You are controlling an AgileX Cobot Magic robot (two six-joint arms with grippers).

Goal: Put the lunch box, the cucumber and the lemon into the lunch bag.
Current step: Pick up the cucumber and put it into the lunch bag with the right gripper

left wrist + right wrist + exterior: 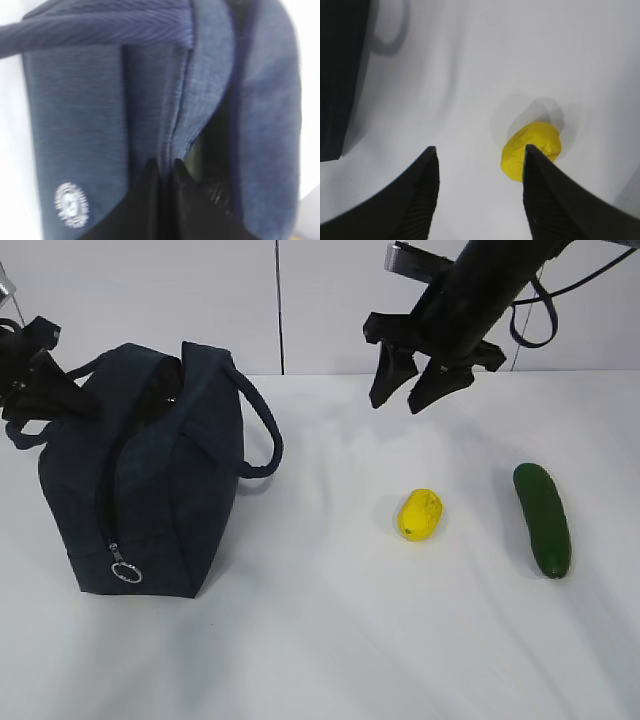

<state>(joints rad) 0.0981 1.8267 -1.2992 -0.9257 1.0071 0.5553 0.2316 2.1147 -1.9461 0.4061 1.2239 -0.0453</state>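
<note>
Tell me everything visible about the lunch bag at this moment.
The lunch bag is dark navy woven fabric, standing upright on the white table's left side. Two looped handles arch over its top, one drooping toward the lemon's side. A zipper runs down the near end to a metal ring pull. The top gapes open; a round white logo shows on one side. The left end effector pinches the fabric edge by the opening.

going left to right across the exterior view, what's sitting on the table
lunch bag → lemon → cucumber
</note>
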